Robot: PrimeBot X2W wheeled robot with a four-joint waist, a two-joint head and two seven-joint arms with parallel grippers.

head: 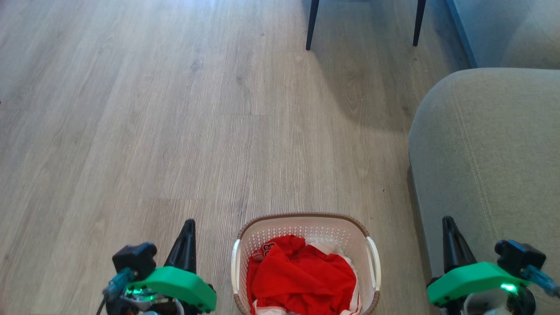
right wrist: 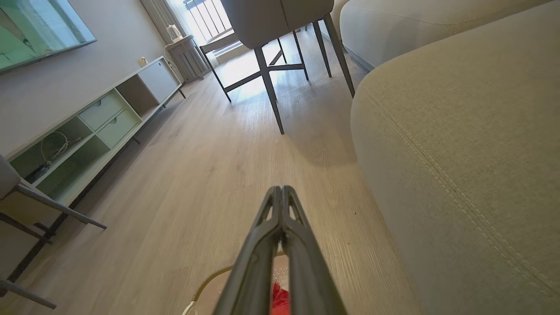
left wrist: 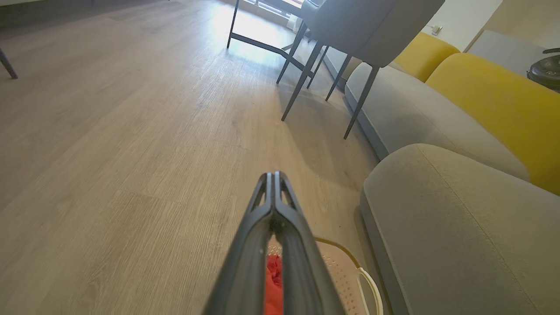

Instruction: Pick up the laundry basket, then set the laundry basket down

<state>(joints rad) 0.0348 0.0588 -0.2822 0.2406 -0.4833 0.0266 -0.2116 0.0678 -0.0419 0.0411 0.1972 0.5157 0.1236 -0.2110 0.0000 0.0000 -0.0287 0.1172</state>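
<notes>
- Looking down in the head view, the laundry basket sits at the bottom centre on the wooden floor, cut off by the lower edge of the picture.
- It holds a heap of red clothes with a white garment along the far and right side. White handles run along both of its side walls.
- The left gripper stands just left of the basket and apart from it. Its two dark fingers read as one narrow spike.
- The right gripper stands to the basket's right, further from it, and is seen against the grey sofa arm.
- Two dark chair legs rise at the top of the picture.
- From the left wrist view, the left gripper's fingers are pressed together at their tips with nothing between them.
- Behind and below them lie the basket's brown rim, its perforated wall, one white handle and a strip of red cloth.
- The sofa arm lies to the right, with yellow cushions beyond it and a grey chair further up.
- From the right wrist view, the right gripper's fingers likewise meet at the tips, and they grip nothing.
- The basket's rim and a patch of red show at the bottom edge behind them.
- A low cabinet stands along the wall on the left.
</notes>
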